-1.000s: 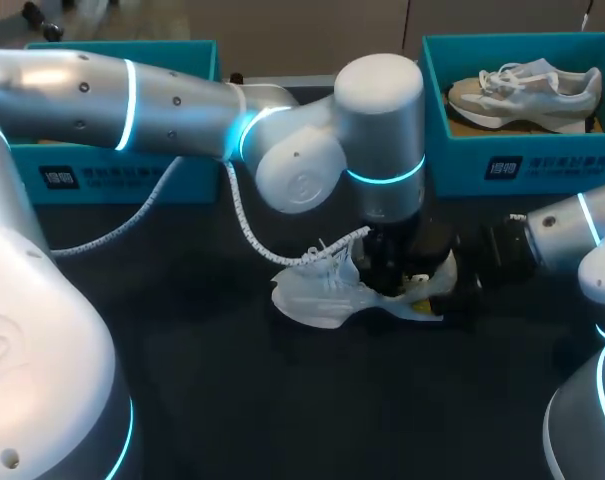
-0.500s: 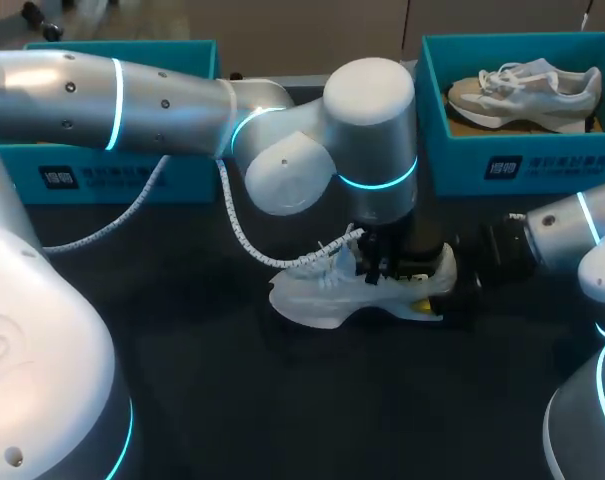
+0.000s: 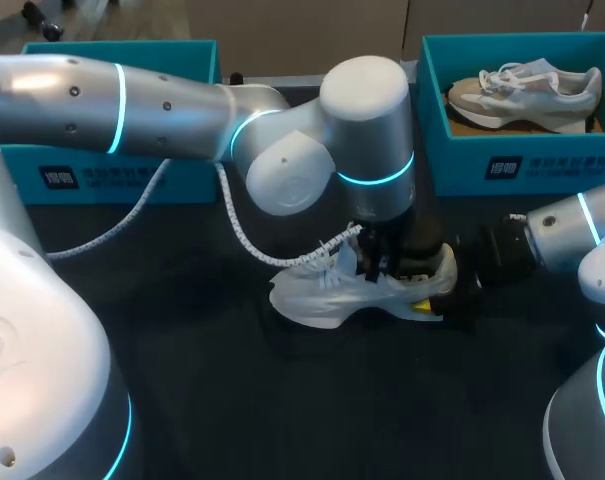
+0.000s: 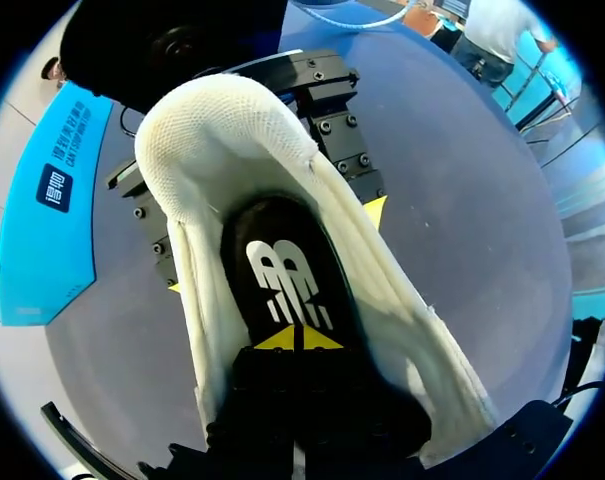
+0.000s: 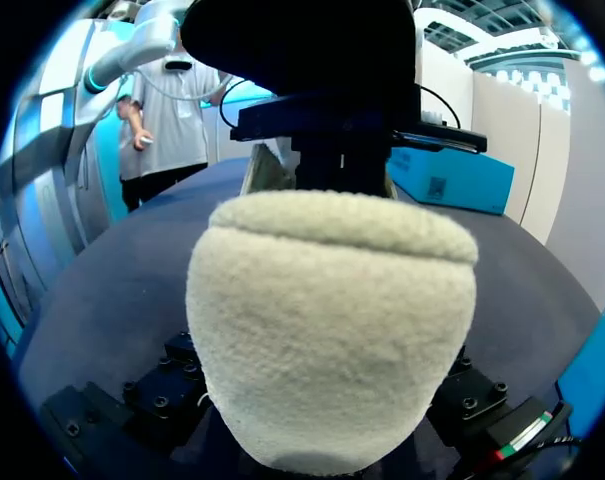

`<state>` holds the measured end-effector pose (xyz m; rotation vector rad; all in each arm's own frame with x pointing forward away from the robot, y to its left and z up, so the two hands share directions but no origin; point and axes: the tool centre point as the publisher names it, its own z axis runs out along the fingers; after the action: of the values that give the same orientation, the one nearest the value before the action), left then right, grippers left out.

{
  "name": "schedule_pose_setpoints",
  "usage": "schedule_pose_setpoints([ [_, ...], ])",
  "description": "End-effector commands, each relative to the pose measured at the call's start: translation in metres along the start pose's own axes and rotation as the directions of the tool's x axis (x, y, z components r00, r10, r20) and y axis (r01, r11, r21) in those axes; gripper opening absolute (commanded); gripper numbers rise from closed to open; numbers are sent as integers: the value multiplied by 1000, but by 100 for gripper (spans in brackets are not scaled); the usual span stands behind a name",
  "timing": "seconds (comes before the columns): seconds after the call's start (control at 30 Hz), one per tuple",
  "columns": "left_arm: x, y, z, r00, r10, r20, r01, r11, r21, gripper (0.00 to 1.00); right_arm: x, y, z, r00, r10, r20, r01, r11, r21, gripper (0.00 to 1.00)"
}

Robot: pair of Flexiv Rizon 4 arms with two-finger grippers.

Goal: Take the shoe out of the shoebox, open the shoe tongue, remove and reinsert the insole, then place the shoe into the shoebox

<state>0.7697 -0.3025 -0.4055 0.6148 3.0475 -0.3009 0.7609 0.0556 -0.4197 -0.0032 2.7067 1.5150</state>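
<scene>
1. Head view: the white sneaker (image 3: pixel 322 297) sits on the dark counter (image 3: pixel 282 410) just toward 3 o'clock from the middle. Its toe points to 9 o'clock, its heel to 3 o'clock, and its laces (image 3: pixel 332 250) lie loose on top. The left arm (image 3: pixel 182 100) comes in from 9 o'clock and sets the left claw (image 3: pixel 390 272) down into the sneaker's opening, where its fingers are hidden. The right arm (image 3: pixel 572 225) enters from 3 o'clock with the right claw (image 3: pixel 460 285) at the heel. A teal shoebox (image 3: pixel 112 175) stands at 10 o'clock. Another shoebox (image 3: pixel 522 165) at 1 o'clock holds a second sneaker (image 3: pixel 527 90).
2. Left wrist view: the left claw's yellow tips are pressed narrowly together on the black insole (image 4: pixel 282 270) inside the sneaker. I cannot tell whether they pinch any of the insole. Ahead of them, the right claw's black fingers (image 4: pixel 337 120) flank the heel from outside.
3. Right wrist view: the fleecy cream heel fills the right claw, whose fingers (image 5: pixel 167 385) clamp the sneaker from both sides. The left claw's dark body stands over the sneaker ahead.
</scene>
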Motion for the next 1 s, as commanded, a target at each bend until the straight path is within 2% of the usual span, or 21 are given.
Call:
schedule_pose_setpoints([
  [0.03,2,5,-11,1000,14,-17,-13,1000,14,0,3,-2,6,1000,0,1,0,1000,4,0],
  [0.3,1,4,-26,999,30,-14,-30,999,12,0,3,-2,6,1000,0,1,0,1000,4,0],
  [0.5,0,3,-25,999,34,-15,-34,999,31,0,3,-2,6,1000,0,1,0,1000,4,0],
  [0.67,-1,-3,-16,998,53,-25,-51,998,45,0,3,-2,6,1000,0,1,0,1000,4,0],
  [0.7,-1,-4,-14,998,54,-26,-53,998,45,14,3,-2,6,1000,0,1,0,1000,4,0],
  [0.83,0,-11,-5,997,65,-38,-63,997,48,13,3,-2,6,1000,0,1,0,1000,4,0],
  [1.0,3,-18,3,997,64,-31,-62,996,70,17,3,-2,6,1000,0,1,0,1000,4,0],
])
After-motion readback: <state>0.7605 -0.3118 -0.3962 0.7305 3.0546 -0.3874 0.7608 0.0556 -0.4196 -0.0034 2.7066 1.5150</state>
